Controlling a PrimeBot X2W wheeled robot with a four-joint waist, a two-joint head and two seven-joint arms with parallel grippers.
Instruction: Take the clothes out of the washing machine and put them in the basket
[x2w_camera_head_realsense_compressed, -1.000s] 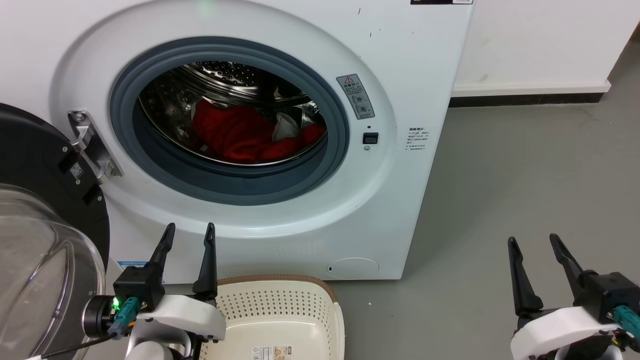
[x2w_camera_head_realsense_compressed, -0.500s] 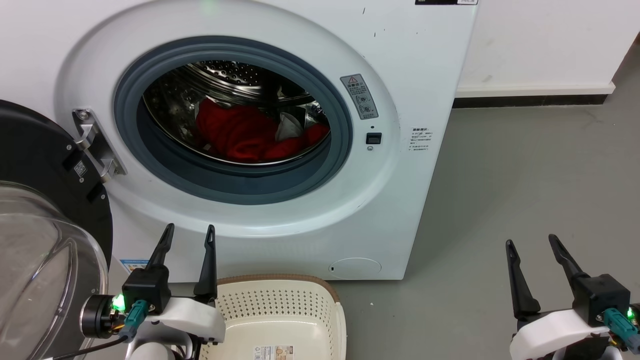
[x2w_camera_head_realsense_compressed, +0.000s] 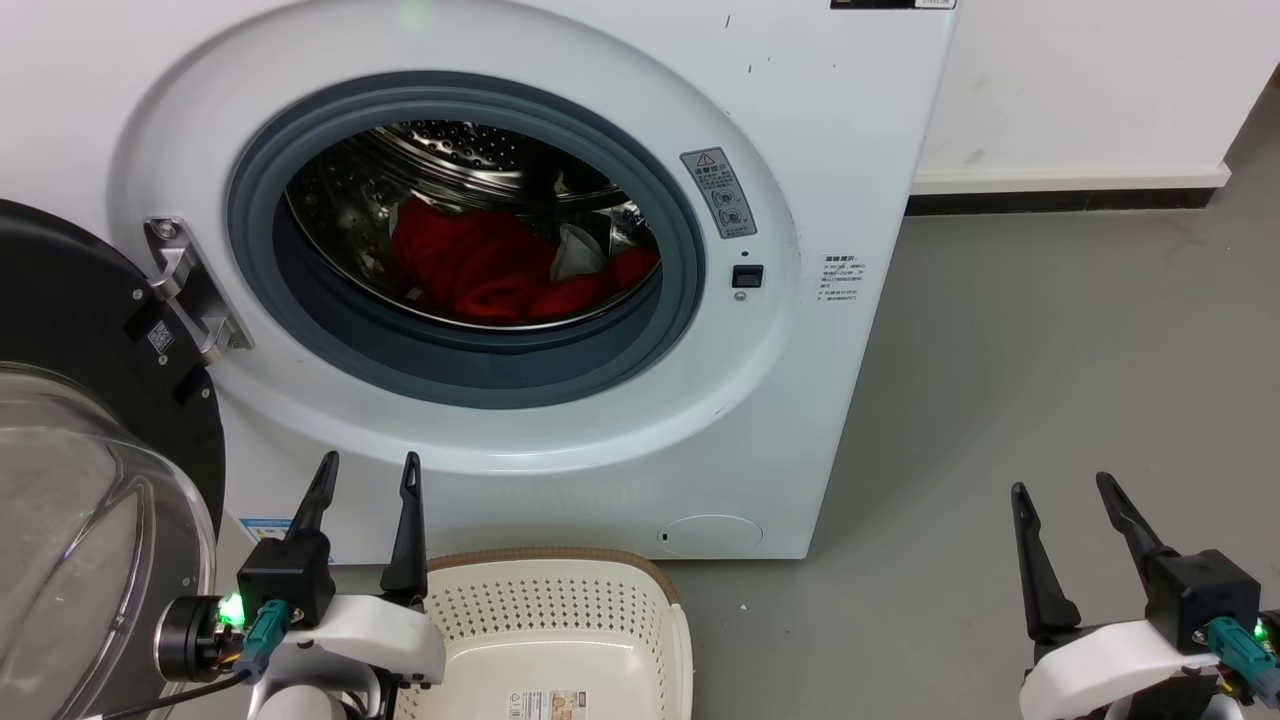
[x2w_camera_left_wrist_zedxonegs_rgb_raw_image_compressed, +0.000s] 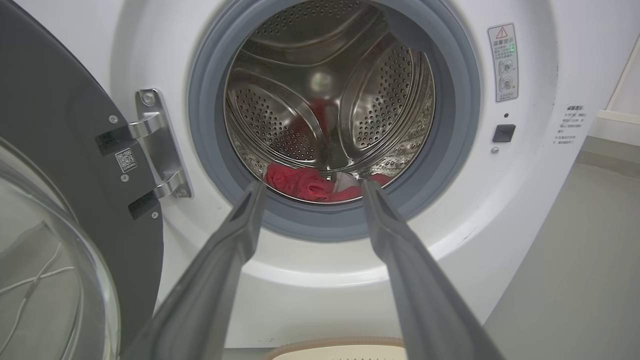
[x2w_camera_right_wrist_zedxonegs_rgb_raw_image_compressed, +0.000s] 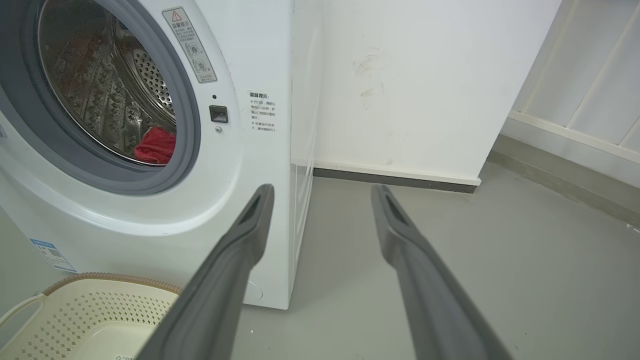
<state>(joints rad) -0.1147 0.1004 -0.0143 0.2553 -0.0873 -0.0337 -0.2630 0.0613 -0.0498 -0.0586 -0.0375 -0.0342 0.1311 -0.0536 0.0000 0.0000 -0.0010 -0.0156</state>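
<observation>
Clothes (x2w_camera_head_realsense_compressed: 470, 272) inside washing machine (x2w_camera_head_realsense_compressed: 820, 150), well beyond left gripper (x2w_camera_head_realsense_compressed: 369, 460) and right gripper (x2w_camera_head_realsense_compressed: 1060, 483), jaws apart.

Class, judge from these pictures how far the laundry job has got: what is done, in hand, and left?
Done: the door of the washing machine stands open, with the basket before it. In hand: nothing; the left gripper and right gripper are open and empty, outside the drum. Left: the clothes lie in the drum; the basket's visible part holds none.
</observation>
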